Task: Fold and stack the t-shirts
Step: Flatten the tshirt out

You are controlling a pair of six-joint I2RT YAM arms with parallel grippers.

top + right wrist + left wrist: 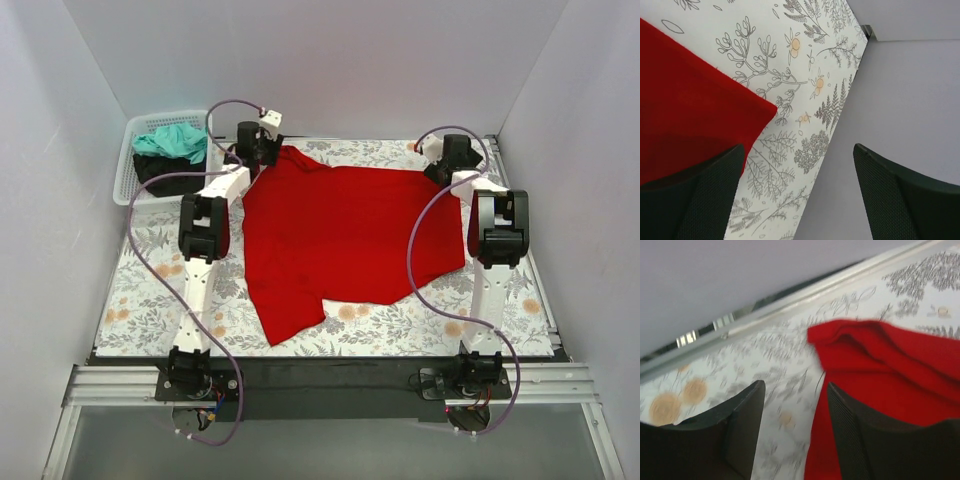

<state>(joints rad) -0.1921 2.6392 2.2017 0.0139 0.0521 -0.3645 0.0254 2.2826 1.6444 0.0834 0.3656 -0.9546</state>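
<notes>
Apparently starting the first fold on red shirt (340,235) spread mid-frame, poising left gripper (795,385) and right gripper (798,147), both apart and empty, at its upper corners; next needing corner pinches.

From where I stood, no writing, label, brand or number could be read anywhere; the bright red cloth t-shirt (340,230) showed plain fabric; the white table cover (150,290) carried only printed grey leaves and orange flowers; the white plastic lattice basket (125,170) bore no legible mark.
</notes>
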